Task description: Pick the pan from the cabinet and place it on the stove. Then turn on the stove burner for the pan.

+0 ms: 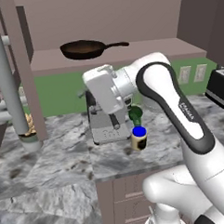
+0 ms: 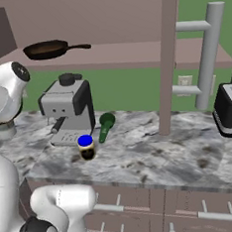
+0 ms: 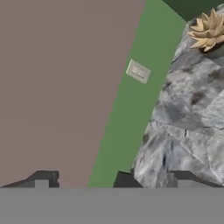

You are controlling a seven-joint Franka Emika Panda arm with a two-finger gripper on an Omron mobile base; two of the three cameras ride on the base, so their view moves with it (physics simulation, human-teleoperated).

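While pan (image 1: pixel 84 49) sits on the open cabinet (image 1: pixel 129 51) shelf above the worktop (image 2: pixel 156 152), nothing's done: pick, place, burner all left. My end effector (image 3: pixel 109 183) holds nothing; can't tell its opening.

Pan (image 1: pixel 84 49) on cabinet (image 1: pixel 129 52) shelf, above coffee machine (image 2: pixel 68 114); jar (image 2: pixel 86 146) in front.

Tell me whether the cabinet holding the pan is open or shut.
Open. The cabinet doors are swung out, and the pan sits exposed on its bottom shelf, handle pointing right.
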